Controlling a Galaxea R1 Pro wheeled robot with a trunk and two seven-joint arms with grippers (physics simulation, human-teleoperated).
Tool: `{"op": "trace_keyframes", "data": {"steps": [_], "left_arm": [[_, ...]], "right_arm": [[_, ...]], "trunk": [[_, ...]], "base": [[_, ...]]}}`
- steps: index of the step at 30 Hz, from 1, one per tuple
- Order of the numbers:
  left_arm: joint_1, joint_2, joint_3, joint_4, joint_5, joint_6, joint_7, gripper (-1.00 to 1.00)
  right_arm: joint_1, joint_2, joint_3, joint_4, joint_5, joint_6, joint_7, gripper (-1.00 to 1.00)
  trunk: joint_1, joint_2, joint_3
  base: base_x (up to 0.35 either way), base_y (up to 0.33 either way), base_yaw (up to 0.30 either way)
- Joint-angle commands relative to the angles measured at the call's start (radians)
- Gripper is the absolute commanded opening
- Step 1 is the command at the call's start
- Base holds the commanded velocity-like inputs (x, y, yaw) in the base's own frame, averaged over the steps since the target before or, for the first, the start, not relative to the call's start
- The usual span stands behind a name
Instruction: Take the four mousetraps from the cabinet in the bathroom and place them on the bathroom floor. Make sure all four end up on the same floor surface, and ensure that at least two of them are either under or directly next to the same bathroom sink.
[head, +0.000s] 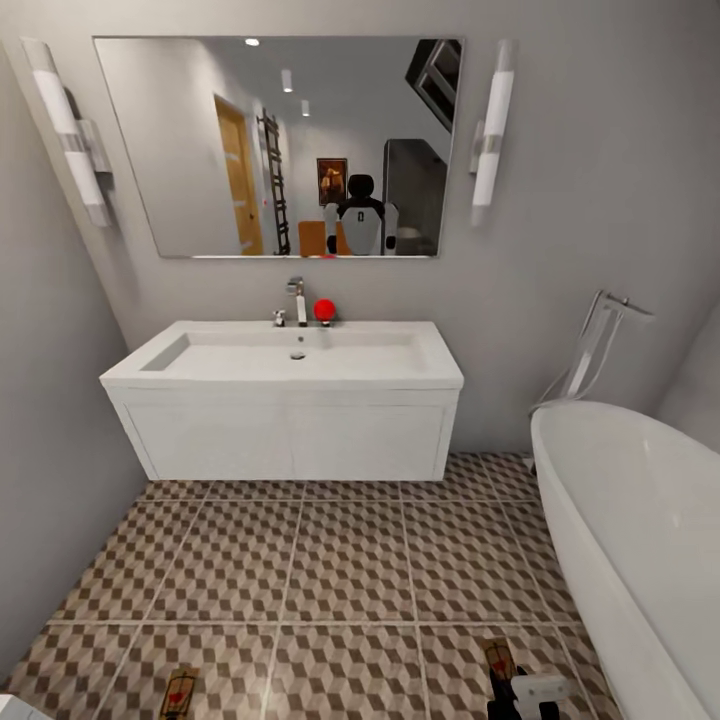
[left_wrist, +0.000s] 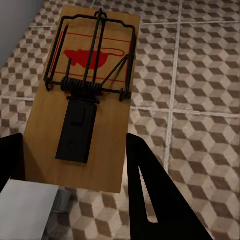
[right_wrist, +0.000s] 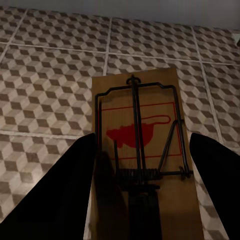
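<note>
Two mousetraps show, each a tan board with dark wire and a red mouse mark. My left gripper (left_wrist: 75, 142) is shut on one mousetrap (left_wrist: 85, 95), its black fingers (left_wrist: 150, 195) against the board's long edges, above the bathroom floor (left_wrist: 200, 75). In the head view that mousetrap (head: 180, 690) is at the bottom left. My right gripper (right_wrist: 142, 140) is shut on the other mousetrap (right_wrist: 140, 120), which the head view has at the bottom right (head: 498, 658) by the right gripper (head: 512, 692). The bathroom sink (head: 300, 378) stands ahead on its white vanity. The cabinet is in view under the sink.
A white bathtub (head: 640, 540) fills the right side, with a chrome floor tap (head: 590, 350) behind it. Grey walls close in at the left (head: 50, 450) and back. A mirror (head: 280, 140) hangs above the sink; a red ball (head: 324, 309) sits beside the chrome tap (head: 297, 298).
</note>
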Motion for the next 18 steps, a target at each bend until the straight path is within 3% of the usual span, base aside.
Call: {"op": "trace_keyframes", "data": {"steps": [1, 18], "left_arm": [[-0.001, -0.001, -0.008, 0.003, -0.004, -0.002, 0.012, -1.00], [-0.001, -0.001, -0.007, 0.003, -0.004, -0.002, 0.012, -1.00]], "right_arm": [[0.000, 0.000, 0.001, 0.000, 0.007, -0.002, -0.002, -1.00], [0.000, -0.002, 0.001, 0.000, 0.007, -0.002, -0.002, -1.00]], "trunk": [[0.000, 0.000, -0.001], [0.000, 0.000, -0.001]], "base": [[0.073, 0.000, 0.000], [0.009, 0.000, 0.000]]}}
